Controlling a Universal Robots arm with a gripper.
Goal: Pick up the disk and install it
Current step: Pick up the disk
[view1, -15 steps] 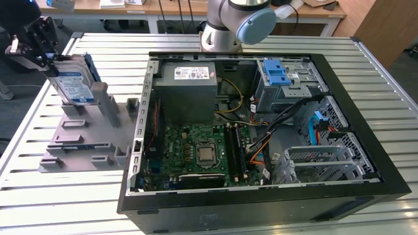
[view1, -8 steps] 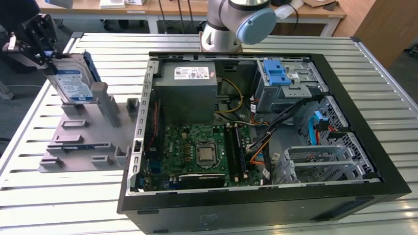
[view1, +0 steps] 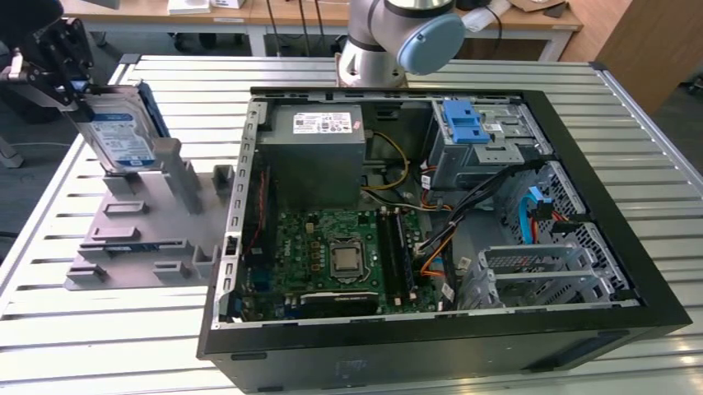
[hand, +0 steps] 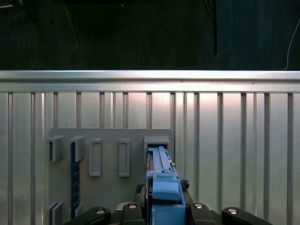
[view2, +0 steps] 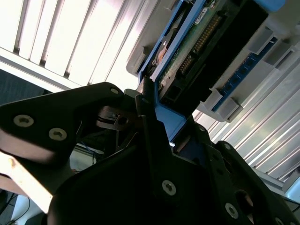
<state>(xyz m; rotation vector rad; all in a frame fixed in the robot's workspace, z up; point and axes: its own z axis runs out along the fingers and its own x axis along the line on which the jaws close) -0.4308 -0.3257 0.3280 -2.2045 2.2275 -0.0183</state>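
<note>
black fingers [view2: 150, 131] pinch the one disk [view1: 118, 136] upright at one grey holder block [view1: 132, 222] beside one computer case [view1: 439, 346].

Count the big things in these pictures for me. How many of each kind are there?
disk: 1
grey holder block: 1
open computer case: 1
robot arm: 1
Total: 4
</note>
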